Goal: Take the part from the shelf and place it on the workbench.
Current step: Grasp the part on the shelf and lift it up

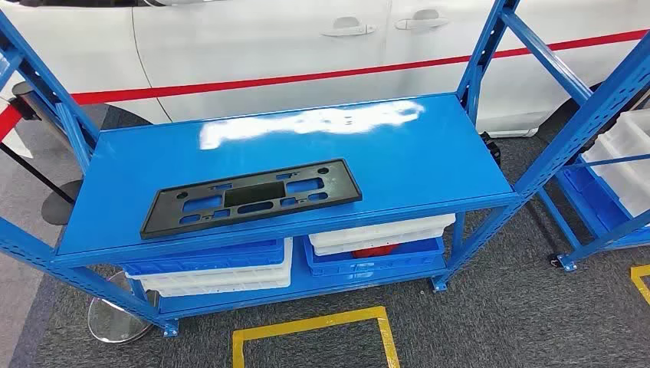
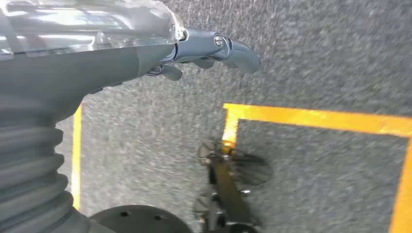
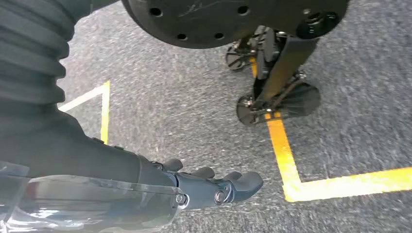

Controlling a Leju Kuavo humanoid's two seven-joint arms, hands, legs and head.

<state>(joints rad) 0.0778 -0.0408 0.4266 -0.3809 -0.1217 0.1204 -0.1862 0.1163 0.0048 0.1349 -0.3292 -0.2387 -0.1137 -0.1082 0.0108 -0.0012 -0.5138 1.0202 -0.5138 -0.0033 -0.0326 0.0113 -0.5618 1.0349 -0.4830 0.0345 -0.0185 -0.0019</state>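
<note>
The left hand (image 2: pixel 214 51) is seen hanging over grey carpet (image 2: pixel 316 58), fingers loosely extended, nothing grasped. The right hand (image 3: pixel 214 187) is likewise released and empty above yellow floor tape (image 3: pixel 286 165). The black license plate bracket (image 1: pixel 249 197) is laid flat on the blue shelf (image 1: pixel 429 165), near its front edge, above blue and white bins (image 1: pixel 218 268)
</note>
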